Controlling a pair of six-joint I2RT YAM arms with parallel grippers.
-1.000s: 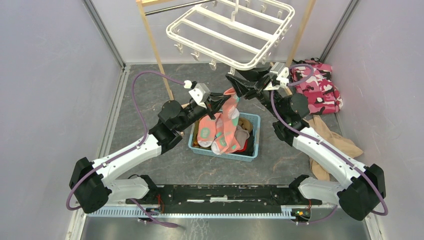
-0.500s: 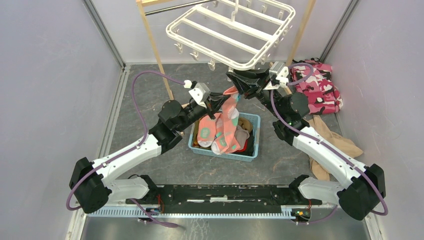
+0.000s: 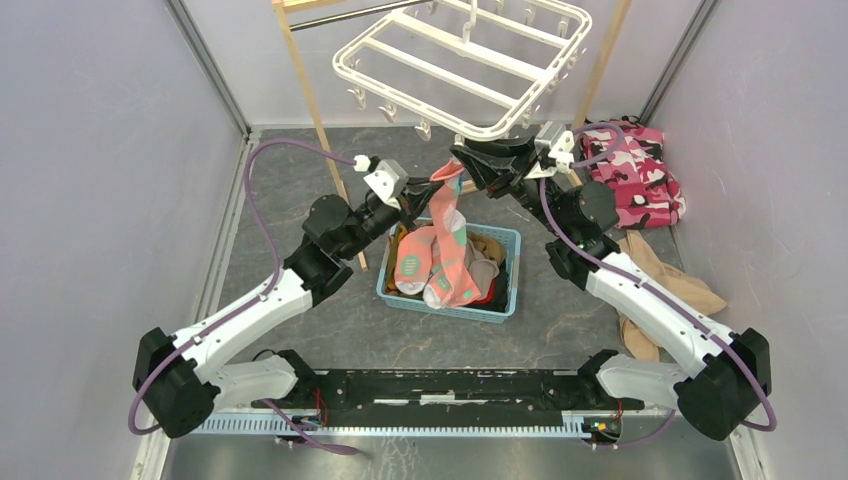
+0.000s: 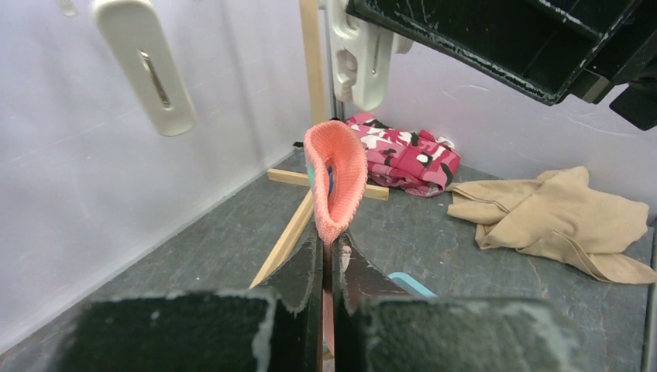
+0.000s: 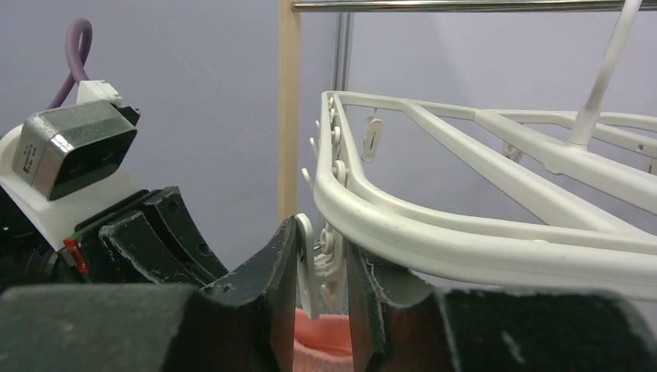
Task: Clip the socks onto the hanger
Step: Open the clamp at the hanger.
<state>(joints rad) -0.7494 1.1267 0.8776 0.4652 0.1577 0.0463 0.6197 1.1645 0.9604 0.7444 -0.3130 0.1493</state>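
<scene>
Your right end effector now pinches a clip; your left end effector, grasping the sock, has lifted it just beneath, ready for clipping.

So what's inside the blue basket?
The basket holds pink socks with teal patches, a grey sock, something brown and a bit of red. One pink sock is held up by the left end effector. Whatever lies beneath the pile is covered.
</scene>
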